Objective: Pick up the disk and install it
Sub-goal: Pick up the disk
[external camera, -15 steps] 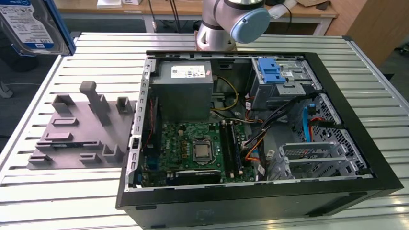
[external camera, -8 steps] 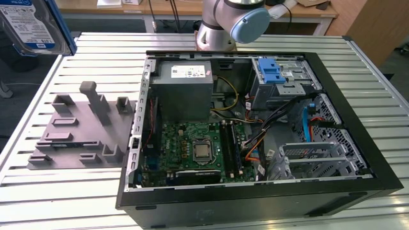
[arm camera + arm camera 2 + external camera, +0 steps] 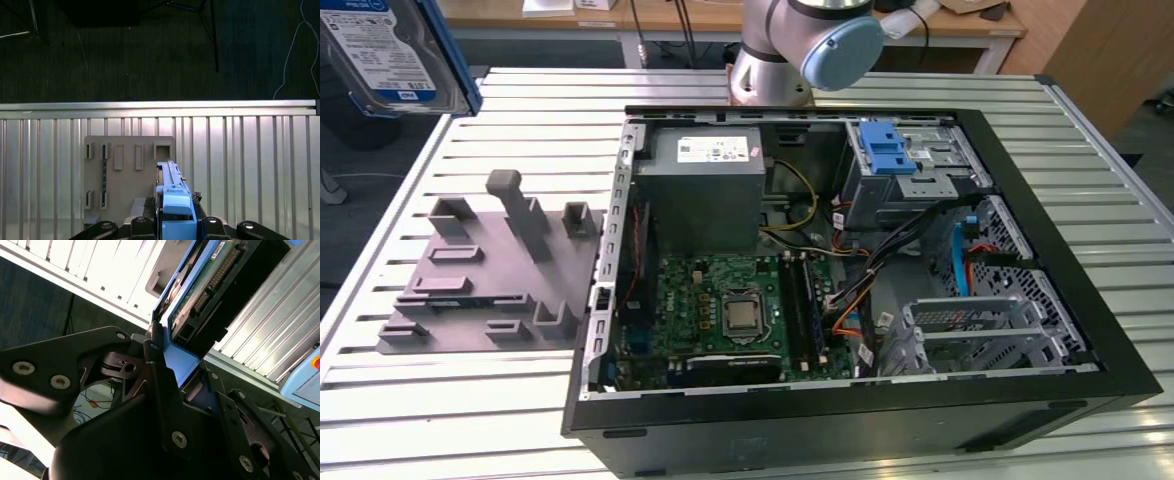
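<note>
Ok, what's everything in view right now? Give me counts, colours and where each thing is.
disk: 1, silver with blue bracket, held in the air at the exterior view's top left
holder: 1, grey, on the table, to the exterior view's left of the case
case: 1, black, open, on the table
power supply: 1, grey, inside the case, far end
motherboard: 1, green, inside the case, nearer the camera than the power supply
drive cage: 1, silver with blue latch, inside the case, far corner on the exterior view's right
table: 1, silver slats, under the case and holder
arm: 1, grey and light blue, behind the case
gripper: 1, black, shut on the disk's blue bracket
</note>
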You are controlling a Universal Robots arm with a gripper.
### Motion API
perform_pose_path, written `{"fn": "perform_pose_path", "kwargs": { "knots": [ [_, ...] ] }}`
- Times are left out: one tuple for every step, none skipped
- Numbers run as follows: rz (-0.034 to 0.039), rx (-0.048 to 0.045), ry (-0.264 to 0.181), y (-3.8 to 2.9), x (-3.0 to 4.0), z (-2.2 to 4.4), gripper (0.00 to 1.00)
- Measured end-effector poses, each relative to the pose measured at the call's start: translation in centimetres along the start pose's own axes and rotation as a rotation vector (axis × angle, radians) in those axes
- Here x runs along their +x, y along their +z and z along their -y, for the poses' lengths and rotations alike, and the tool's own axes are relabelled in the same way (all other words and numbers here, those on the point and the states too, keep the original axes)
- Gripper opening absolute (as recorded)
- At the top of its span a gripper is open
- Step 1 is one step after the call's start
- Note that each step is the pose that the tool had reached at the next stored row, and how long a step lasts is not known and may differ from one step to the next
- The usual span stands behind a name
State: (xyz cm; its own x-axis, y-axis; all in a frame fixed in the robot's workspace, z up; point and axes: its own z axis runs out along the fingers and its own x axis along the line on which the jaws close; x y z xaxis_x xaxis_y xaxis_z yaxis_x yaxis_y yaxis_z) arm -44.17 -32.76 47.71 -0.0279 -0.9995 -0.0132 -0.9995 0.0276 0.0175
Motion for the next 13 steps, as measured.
{"fn": "perform_pose_path", "kwargs": {
  "knots": [
    [0.0000, 0.0001, 0.000, 0.00, 0.00, 0.01, 0.37],
    [0.0000, 0.0001, 0.000, 0.01, 0.00, 0.02, 0.37],
    [0.0000, 0.0001, 0.000, 0.00, 0.00, 0.03, 0.37],
    [0.0000, 0.0000, 0.000, 0.00, 0.00, 0.04, 0.37],
    [0.0000, 0.0000, 0.000, 0.00, 0.00, 0.05, 0.37],
    [0.0000, 0.0000, 0.000, 0.00, 0.01, 0.05, 0.37],
    [0.0000, -0.0001, 0.000, 0.00, 0.03, 0.07, 0.37],
    [-0.0001, -0.0001, 0.000, -0.01, 0.08, 0.08, 0.37],
    [0.0000, -0.0001, 0.000, 0.00, 0.15, 0.08, 0.37],
    [0.0000, 0.0000, 0.000, 0.00, 0.24, 0.09, 0.37],
    [0.0000, 0.0000, 0.000, 0.00, 0.34, 0.10, 0.37],
    [0.0000, 0.0000, 0.000, -0.01, 0.44, 0.11, 0.37],
    [0.0000, 0.0000, 0.000, -0.01, 0.52, 0.12, 0.37]
  ]
}}
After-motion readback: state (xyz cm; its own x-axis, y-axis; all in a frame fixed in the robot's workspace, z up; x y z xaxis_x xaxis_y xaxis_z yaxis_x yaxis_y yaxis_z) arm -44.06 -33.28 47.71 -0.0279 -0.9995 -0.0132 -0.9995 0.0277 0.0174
